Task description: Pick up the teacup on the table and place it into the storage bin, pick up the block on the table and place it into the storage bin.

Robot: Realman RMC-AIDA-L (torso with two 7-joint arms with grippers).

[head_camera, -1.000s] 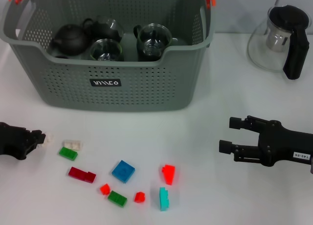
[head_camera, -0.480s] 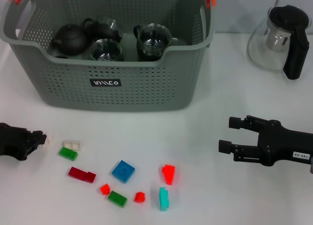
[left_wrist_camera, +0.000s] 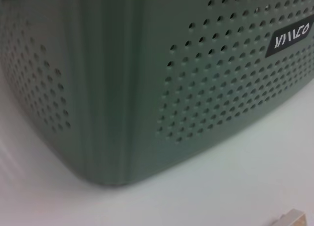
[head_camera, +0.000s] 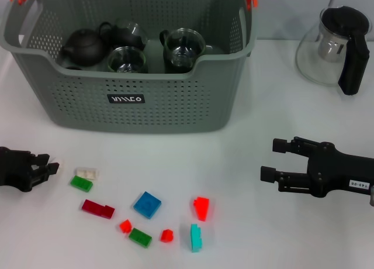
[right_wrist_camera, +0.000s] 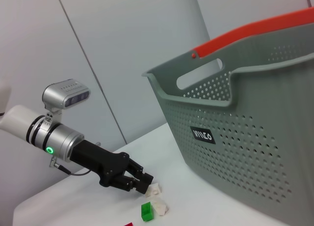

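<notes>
Crowding table [head_camera: 263, 123]: glass teapot [head_camera: 336, 47], storage bin [head_camera: 134, 99], scattered blocks [head_camera: 147, 204].

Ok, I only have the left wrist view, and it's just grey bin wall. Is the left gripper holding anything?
Observer: No, the left gripper has its jaws opening beside a small white block, low over the table in front of the storage bin.
Operator: Any teacups on the table?
Observer: None in the head view; glass cups sit inside the bin.
Operator: And the right gripper?
Observer: The right gripper is open and empty, right of the loose blocks.
</notes>
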